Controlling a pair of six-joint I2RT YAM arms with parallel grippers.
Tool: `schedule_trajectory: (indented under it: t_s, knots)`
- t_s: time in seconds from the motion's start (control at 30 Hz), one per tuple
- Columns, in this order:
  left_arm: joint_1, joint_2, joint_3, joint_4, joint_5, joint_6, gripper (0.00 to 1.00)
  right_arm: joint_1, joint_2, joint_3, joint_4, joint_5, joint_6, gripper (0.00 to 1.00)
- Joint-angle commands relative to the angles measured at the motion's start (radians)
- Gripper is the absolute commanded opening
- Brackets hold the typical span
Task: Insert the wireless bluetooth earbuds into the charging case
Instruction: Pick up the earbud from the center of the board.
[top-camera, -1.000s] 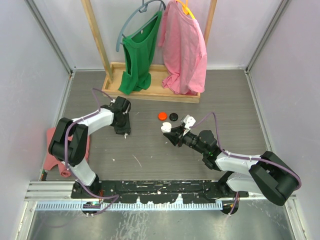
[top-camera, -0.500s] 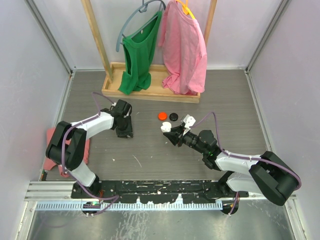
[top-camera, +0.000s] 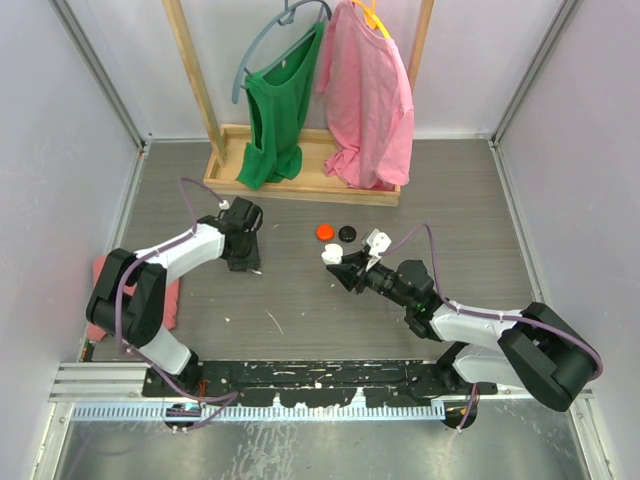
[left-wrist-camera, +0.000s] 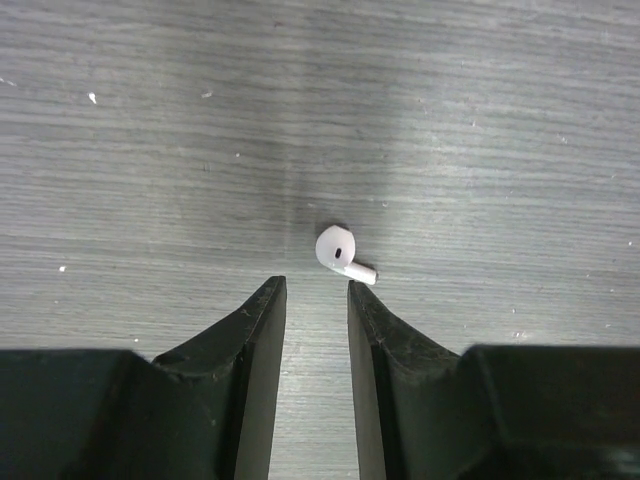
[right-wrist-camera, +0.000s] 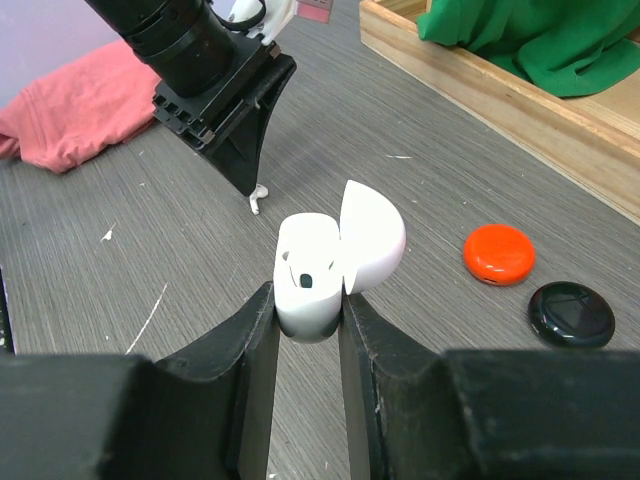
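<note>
top: overhead, whole table | left wrist: close, straight down | right wrist: low, sees left claw

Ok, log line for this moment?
left gripper: open, earbud just ahead, ungripped | right gripper: shut on charging case, lid open | stage: pre-grasp

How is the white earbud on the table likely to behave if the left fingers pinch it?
The earbud looks smooth and glossy, so it may slip from the fingers. Its round head and short stem suggest it could pivot or roll if nudged. Being tiny, it is probably very light.
</note>
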Motion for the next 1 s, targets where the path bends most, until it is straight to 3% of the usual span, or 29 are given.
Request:
schedule_trajectory:
  t_s: [0.0,0.67,0.97]
  knots:
    - [0.001,0.029,0.057,0.008,-0.045,0.022,0.32,0.004,0.001,0.039,0.035,0.015,0.006,0.01]
    - [0.000,0.129,0.085,0.045,-0.008,0.030,0.24,0.005,0.013,0.044,0.034,0.014,0.006,0.01]
    - [-0.003,0.077,0.062,0.052,-0.008,0.047,0.17,0.004,0.010,0.044,0.032,0.010,0.004,0.01]
